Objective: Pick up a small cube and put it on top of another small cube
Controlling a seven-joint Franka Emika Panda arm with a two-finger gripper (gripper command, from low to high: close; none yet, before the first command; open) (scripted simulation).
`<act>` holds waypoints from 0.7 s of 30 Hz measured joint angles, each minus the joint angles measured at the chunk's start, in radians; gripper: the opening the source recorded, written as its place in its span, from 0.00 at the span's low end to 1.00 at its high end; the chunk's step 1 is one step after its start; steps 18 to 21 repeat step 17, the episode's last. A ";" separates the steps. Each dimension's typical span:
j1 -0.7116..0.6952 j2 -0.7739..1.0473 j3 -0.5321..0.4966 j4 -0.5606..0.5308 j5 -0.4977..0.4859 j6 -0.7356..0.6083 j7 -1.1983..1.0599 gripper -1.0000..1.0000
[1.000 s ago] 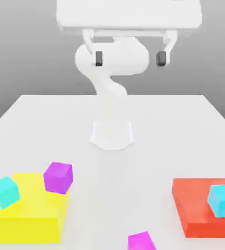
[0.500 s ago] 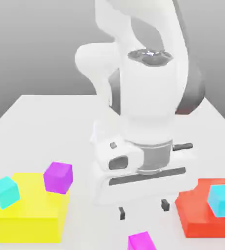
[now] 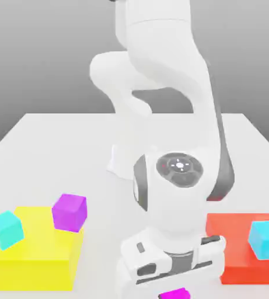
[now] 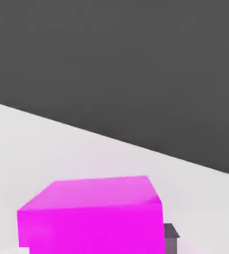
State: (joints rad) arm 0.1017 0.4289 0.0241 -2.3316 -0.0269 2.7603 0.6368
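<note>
The fingers (image 4: 170,237) are closed onto the magenta cube (image 4: 91,213); in the hand view one dark fingertip presses against the cube's side, and the cube sits on the white tabletop (image 4: 46,149). In the exterior view that same magenta cube (image 3: 175,294) peeks out at the lower edge of the picture, directly under the white hand of the arm (image 3: 171,193), which bends low over the front of the tabletop (image 3: 43,152). The hand's body hides the fingers themselves in that view.

Just beside the hand, toward the exterior view's right, lies a flat red block (image 3: 236,248) with a cyan cube (image 3: 267,239) resting on top of it near its right edge. Toward the exterior view's left, well apart from the hand, stands a yellow block (image 3: 37,257). A purple cube (image 3: 69,212) sits tilted on the yellow block's right upper edge, and a second cyan cube (image 3: 6,228) sits tilted on its left upper corner. The arm's round base stands on the tabletop behind the hand, near the middle. Behind the tabletop the background is plain grey.
</note>
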 joint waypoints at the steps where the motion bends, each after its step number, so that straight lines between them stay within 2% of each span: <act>1: -0.001 -0.033 0.002 -0.007 0.002 -0.026 -0.001 0.00; 3: 0.004 -0.103 0.018 -0.020 0.005 -0.084 -0.015 0.00; 10: 0.182 -0.337 0.228 -0.040 0.006 -0.299 -0.228 0.00; 13: 0.215 -0.290 0.241 -0.053 -0.032 -0.243 -0.237 0.00; 14: 0.216 -0.258 0.240 -0.059 -0.050 -0.207 -0.227 1.00; 21: 0.216 -0.258 0.240 -0.059 -0.050 -0.207 -0.227 1.00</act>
